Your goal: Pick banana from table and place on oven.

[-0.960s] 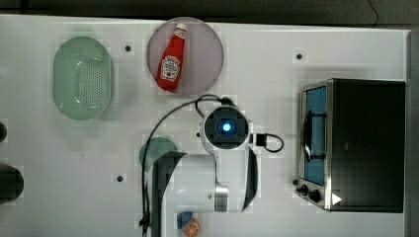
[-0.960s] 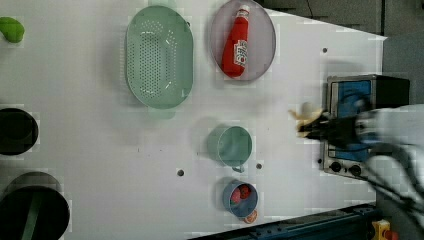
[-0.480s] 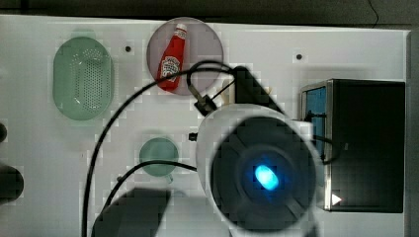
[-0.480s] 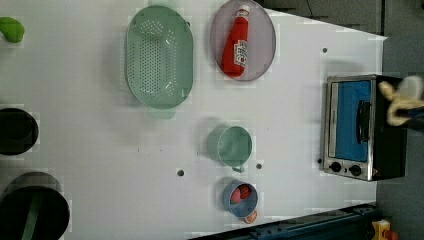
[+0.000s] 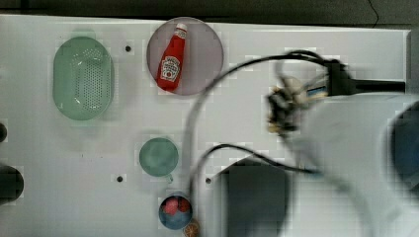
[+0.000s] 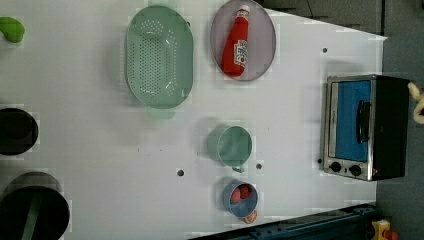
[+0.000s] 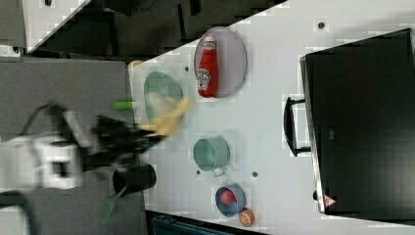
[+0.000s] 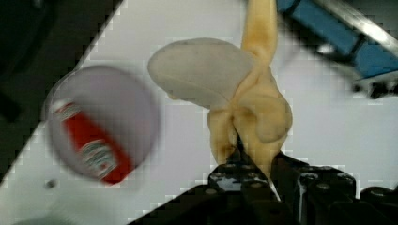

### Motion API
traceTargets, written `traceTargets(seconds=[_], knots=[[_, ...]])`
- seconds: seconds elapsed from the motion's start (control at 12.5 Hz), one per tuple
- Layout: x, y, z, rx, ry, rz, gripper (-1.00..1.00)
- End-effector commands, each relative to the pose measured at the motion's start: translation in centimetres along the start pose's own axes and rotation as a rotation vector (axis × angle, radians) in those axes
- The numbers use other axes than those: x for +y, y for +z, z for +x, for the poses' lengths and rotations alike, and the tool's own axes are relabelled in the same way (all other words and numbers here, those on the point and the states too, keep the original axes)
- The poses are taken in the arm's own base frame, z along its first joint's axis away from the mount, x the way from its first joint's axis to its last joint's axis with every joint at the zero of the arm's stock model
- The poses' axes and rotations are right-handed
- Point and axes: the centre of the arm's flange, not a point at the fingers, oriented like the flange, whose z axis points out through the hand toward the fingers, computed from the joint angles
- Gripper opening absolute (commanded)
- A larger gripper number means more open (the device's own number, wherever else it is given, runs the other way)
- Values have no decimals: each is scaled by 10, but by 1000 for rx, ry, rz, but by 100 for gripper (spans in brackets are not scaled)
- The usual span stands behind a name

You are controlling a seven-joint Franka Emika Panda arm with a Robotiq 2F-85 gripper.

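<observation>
- So the gripper (image 8: 244,161) is pinched nearly shut on the banana (image 8: 248,103), gripping it low down, and the fruit sticks straight out past the fingertips.
- Banana is up in the air, clear of the table (image 6: 100,150), not set on anything yet.
- In the wrist view the oven (image 8: 347,42) sits just past the banana's far tip, so the long axis points pretty much toward it.
- My guess: carry on over the black top, then lower and let go.
</observation>
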Motion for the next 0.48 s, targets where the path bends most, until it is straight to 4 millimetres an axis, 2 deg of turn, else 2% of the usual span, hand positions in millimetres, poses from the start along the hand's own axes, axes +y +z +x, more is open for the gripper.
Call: traceTargets(seconds=[0.08,0.32,0.48], knots=[[81,63,86,-70,-34,-74,-62],[138,85,145,-9,-173,-82,-62],[162,102,170,29,-261,-106,-62]])
